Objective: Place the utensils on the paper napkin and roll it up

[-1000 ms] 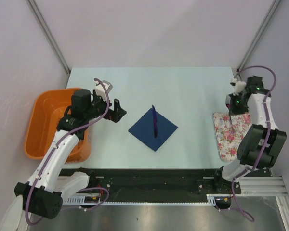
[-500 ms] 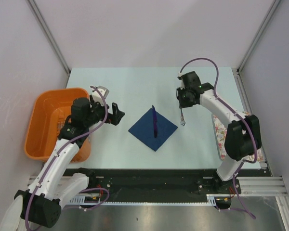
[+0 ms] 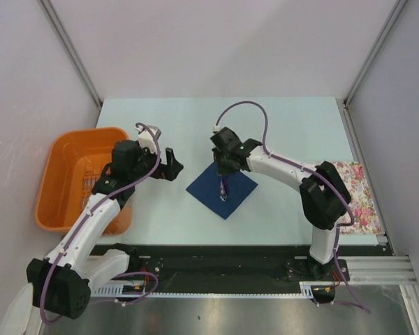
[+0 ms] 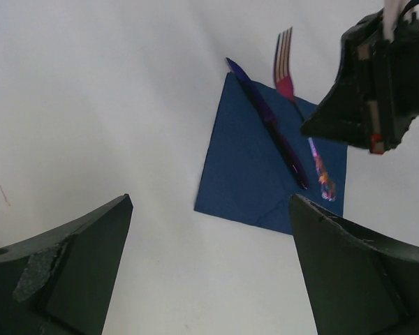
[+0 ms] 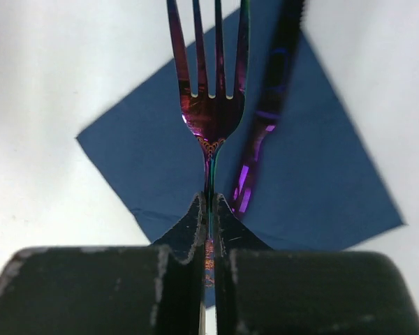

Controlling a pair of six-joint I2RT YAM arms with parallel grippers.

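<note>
2 utensils (image 4: 269,124), 1 napkin (image 3: 204,187), 1 basket (image 3: 66,171), 1 cloth (image 3: 359,192)

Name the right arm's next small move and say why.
Probably lower the fork and open the right gripper, laying it beside the knife. The gripper is shut on the fork's handle over the navy napkin, where the knife already lies.

over napkin (image 3: 204,188): right claw (image 5: 209,209) + fork (image 5: 209,115) | left claw (image 3: 171,163) side: bare table (image 3: 160,206) | basket (image 3: 56,151) far-left
</note>
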